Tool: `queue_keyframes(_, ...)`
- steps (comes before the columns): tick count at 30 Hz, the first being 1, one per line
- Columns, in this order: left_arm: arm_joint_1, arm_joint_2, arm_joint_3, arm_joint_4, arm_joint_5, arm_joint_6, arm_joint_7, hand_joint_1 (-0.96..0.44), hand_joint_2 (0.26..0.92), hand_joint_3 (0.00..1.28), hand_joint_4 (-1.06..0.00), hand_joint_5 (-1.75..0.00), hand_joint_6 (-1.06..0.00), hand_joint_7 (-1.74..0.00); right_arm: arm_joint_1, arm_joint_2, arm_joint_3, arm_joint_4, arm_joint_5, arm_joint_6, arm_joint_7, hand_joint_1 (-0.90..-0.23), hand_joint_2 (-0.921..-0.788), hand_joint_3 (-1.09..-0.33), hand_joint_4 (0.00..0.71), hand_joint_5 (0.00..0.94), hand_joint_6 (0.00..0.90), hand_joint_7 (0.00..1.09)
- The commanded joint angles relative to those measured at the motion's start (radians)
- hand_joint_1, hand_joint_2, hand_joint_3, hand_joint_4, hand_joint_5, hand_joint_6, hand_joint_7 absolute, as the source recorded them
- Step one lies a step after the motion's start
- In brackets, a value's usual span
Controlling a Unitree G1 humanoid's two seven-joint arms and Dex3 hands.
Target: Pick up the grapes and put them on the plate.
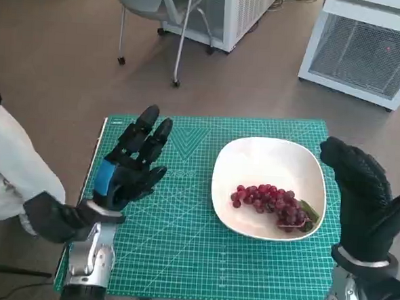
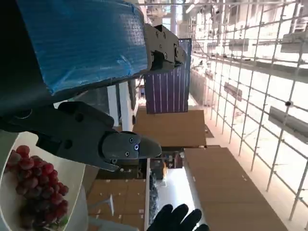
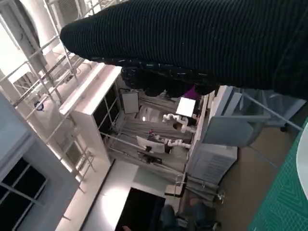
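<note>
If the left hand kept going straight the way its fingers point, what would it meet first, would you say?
Probably nothing on the table: the left hand points toward the green mat's far edge, left of the plate, though its height is unclear.

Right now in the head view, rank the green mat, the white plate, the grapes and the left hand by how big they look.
1. green mat, clearly the largest.
2. white plate.
3. left hand; it is raised nearer the camera, so its rank over the grapes is unsure.
4. grapes, lying on the plate.
</note>
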Motion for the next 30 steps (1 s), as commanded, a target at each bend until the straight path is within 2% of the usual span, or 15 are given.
queue_keyframes(1,0.023,-0.003,-0.001,-0.045,-0.006,0.011,0.014,-0.37,0.921,0.24,-0.12,0.00,-0.25,-0.01,0.008,-0.012,0.003,0.008,0.001,0.023,0.012,-0.524,-0.921,-0.560,0.463,0.007,0.102,0.56)
queue_keyframes(30,0.060,-0.006,-0.008,-0.088,-0.006,0.019,0.017,-0.40,0.921,0.24,-0.14,-0.01,-0.26,-0.01,0.001,-0.031,-0.002,0.005,0.024,0.033,0.031,-0.528,-0.921,-0.557,0.465,0.005,0.112,0.54)
